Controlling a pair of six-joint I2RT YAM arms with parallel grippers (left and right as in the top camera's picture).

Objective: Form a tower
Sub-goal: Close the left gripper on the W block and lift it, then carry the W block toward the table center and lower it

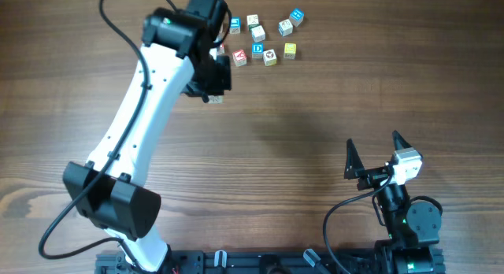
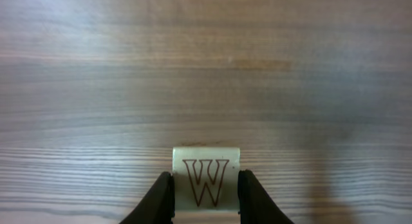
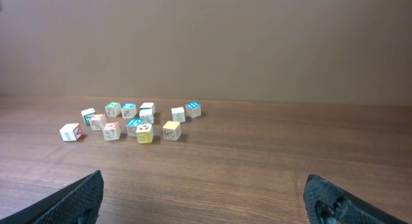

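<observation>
My left gripper (image 2: 205,177) is shut on a pale wooden cube (image 2: 206,161) with a brown letter W, one black finger pressed on each side, high over the wooden table. From overhead this gripper (image 1: 214,87) points down left of the loose cubes, and a corner of the W cube (image 1: 214,99) peeks out beneath it. My right gripper (image 1: 373,142) stands wide open near the front right, with nothing between its fingers (image 3: 205,179). No tower is in view.
Several single letter cubes (image 1: 260,36) lie scattered at the back of the table, among them a yellow one (image 1: 290,49). The right wrist view shows the same cluster (image 3: 135,121) far ahead against a plain wall.
</observation>
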